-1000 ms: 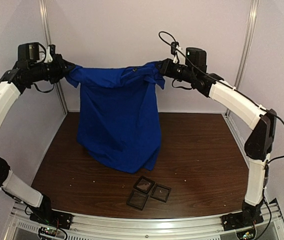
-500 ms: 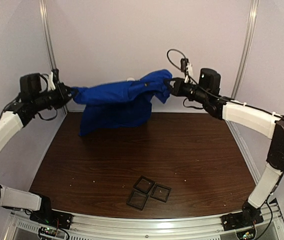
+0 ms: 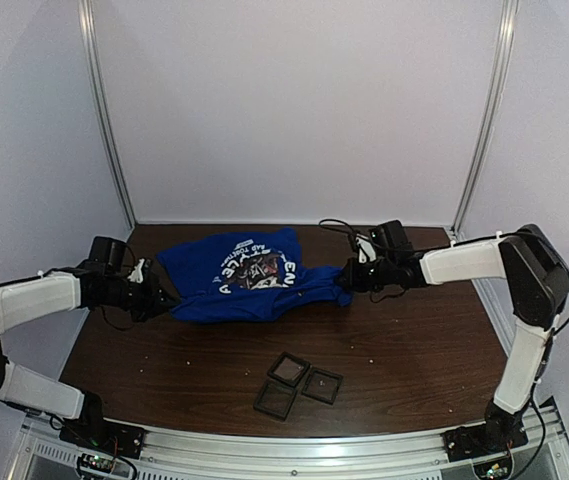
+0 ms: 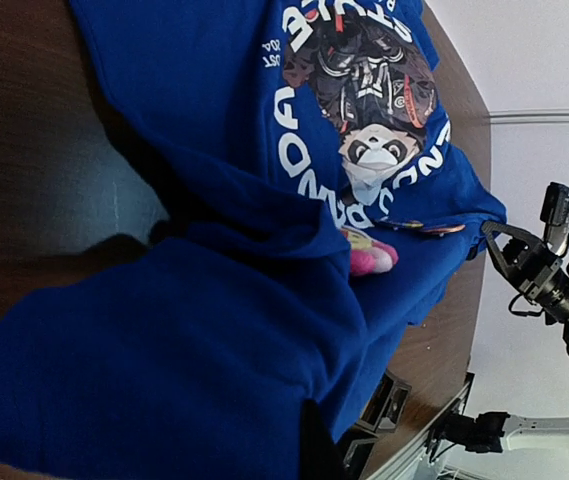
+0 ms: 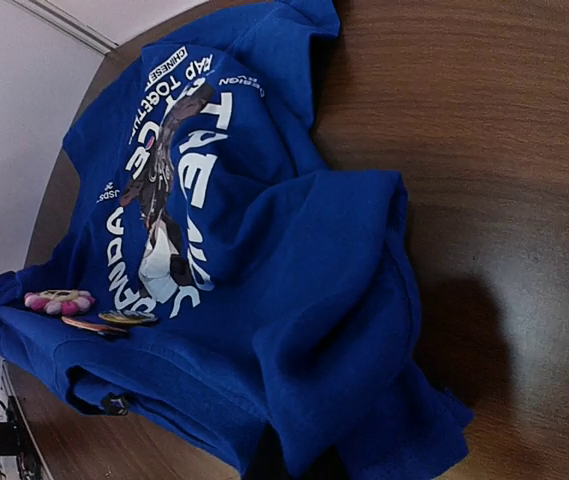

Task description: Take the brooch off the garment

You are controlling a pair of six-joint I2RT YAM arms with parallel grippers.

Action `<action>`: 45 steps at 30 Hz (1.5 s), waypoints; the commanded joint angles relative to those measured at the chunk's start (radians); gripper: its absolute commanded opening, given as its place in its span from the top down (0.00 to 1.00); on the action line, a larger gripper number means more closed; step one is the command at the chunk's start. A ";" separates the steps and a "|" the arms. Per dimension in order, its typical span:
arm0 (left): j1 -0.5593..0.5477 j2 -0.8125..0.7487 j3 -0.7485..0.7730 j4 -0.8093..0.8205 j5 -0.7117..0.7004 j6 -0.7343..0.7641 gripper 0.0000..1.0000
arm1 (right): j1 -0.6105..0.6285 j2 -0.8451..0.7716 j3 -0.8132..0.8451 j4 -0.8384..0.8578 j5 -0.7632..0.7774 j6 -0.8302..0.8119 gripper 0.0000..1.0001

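The garment, a royal-blue T-shirt, lies spread on the brown table with its white lettering and dark print facing up. My left gripper is shut on its left end, my right gripper on its right end. In both wrist views bunched cloth covers the fingers. A pink flower-shaped brooch sits on the shirt just below the print, also seen in the right wrist view as the brooch. Two flat round pins lie beside it. The brooch can't be made out from above.
Three small black square boxes sit near the table's front edge, a little in front of the shirt; the boxes also show in the left wrist view. Metal frame posts and white walls close in the back and sides.
Both arms have come down from high in the air to table level. The shirt, which hung between them, now lies flat with the print up.
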 commanded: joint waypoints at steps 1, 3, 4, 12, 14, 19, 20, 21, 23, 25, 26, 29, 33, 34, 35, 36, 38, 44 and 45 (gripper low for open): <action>0.003 -0.035 -0.076 -0.065 0.026 0.024 0.86 | -0.004 -0.066 -0.027 -0.118 0.076 0.039 0.99; 0.003 -0.065 -0.104 -0.080 0.027 0.024 0.69 | 0.001 -0.093 -0.054 -0.139 0.092 0.044 0.87; 0.003 -0.086 -0.114 -0.093 0.030 0.024 0.63 | 0.004 -0.109 -0.069 -0.148 0.102 0.044 0.78; 0.002 -0.361 -0.066 -0.281 -0.024 0.027 0.25 | 0.073 -0.291 -0.088 -0.268 0.247 0.009 0.29; 0.002 -0.377 -0.013 -0.332 -0.036 0.049 0.22 | 0.102 -0.317 -0.059 -0.297 0.277 -0.011 0.27; -0.004 -0.318 0.182 -0.470 -0.107 0.158 0.18 | 0.180 -0.310 0.017 -0.321 0.311 -0.034 0.26; -0.015 -0.297 0.217 -0.492 -0.125 0.177 0.18 | 0.195 -0.300 0.024 -0.313 0.310 -0.033 0.26; -0.035 -0.273 0.249 -0.508 -0.142 0.195 0.17 | 0.208 -0.289 0.028 -0.296 0.305 -0.032 0.26; -0.089 -0.221 0.306 -0.524 -0.178 0.221 0.18 | 0.236 -0.255 0.038 -0.271 0.291 -0.025 0.27; -0.164 -0.161 0.367 -0.538 -0.244 0.243 0.18 | 0.262 -0.218 0.046 -0.246 0.286 -0.016 0.28; -0.203 -0.125 0.402 -0.551 -0.277 0.256 0.18 | 0.273 -0.191 0.046 -0.233 0.286 -0.009 0.28; -0.297 -0.011 0.495 -0.562 -0.329 0.284 0.18 | 0.276 -0.136 0.048 -0.213 0.286 0.026 0.30; -0.341 0.088 0.585 -0.525 -0.343 0.297 0.19 | 0.276 -0.067 0.055 -0.186 0.288 0.031 0.36; -0.342 0.107 0.601 -0.509 -0.346 0.298 0.19 | 0.276 -0.052 0.061 -0.186 0.290 0.026 0.39; -0.343 0.122 0.614 -0.499 -0.349 0.296 0.19 | 0.276 -0.041 0.068 -0.188 0.288 0.017 0.43; -0.342 0.134 0.622 -0.485 -0.351 0.293 0.19 | 0.277 -0.031 0.074 -0.189 0.287 0.005 0.45; -0.342 0.141 0.609 -0.434 -0.366 0.289 0.19 | 0.284 -0.021 0.082 -0.178 0.268 -0.031 0.48; -0.343 0.155 0.583 -0.396 -0.408 0.319 0.19 | 0.299 0.059 0.166 -0.226 0.258 -0.113 0.50; -0.342 0.154 0.581 -0.400 -0.416 0.322 0.19 | 0.299 0.075 0.184 -0.233 0.260 -0.120 0.51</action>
